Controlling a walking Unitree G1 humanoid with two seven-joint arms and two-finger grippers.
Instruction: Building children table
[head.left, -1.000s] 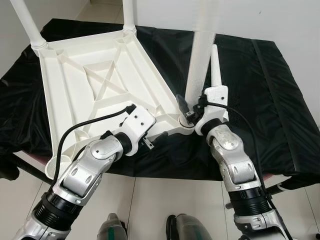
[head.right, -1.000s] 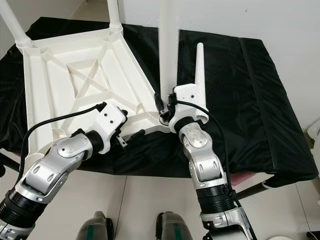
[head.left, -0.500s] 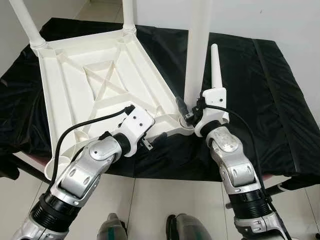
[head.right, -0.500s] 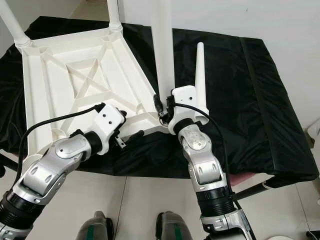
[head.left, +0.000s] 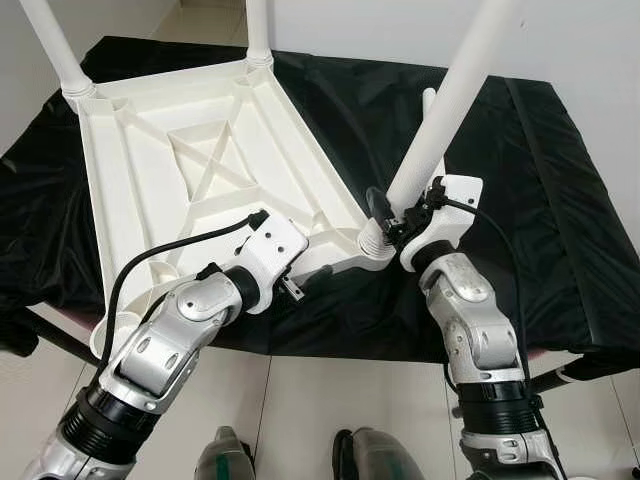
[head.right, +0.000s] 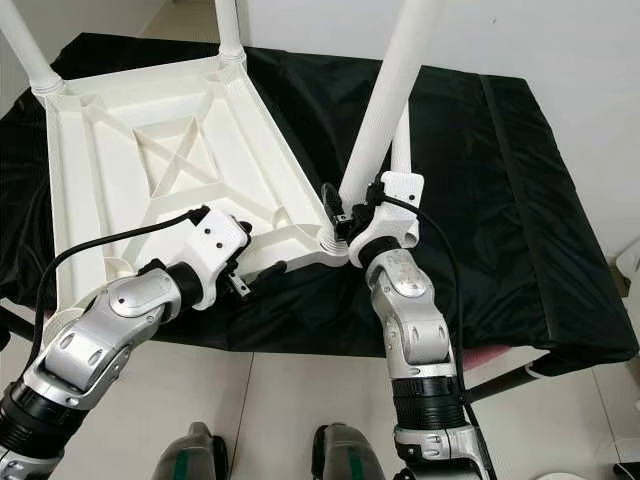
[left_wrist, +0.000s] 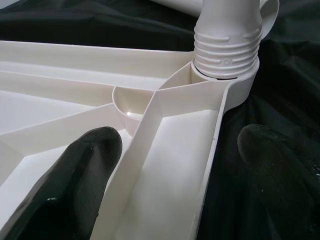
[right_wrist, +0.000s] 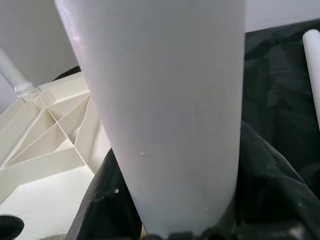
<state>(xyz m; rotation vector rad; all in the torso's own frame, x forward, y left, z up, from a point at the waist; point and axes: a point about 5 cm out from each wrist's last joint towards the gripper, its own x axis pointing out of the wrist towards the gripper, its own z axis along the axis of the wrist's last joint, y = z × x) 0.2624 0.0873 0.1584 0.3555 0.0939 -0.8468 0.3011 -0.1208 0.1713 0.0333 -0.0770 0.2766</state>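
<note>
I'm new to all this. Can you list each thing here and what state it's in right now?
Tabletop: upside down on the black cloth.
Two far legs: fitted, upright.
Third leg: tilted, threaded end at the near corner socket.
Fourth leg: lying loose on the cloth.
Left gripper: open, straddling the tabletop's edge.
Right gripper: shut on the third leg.

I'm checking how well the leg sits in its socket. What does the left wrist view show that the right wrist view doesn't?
The left wrist view shows the ribbed threaded base of the leg sitting in the corner socket, with the left gripper straddling the tabletop's edge rib, one finger inside the frame. The right wrist view shows the right gripper closed around the smooth shaft of the leg, a loose leg on the black cloth and a fitted leg at a far corner. Both show the upturned white tabletop and cloth.
</note>
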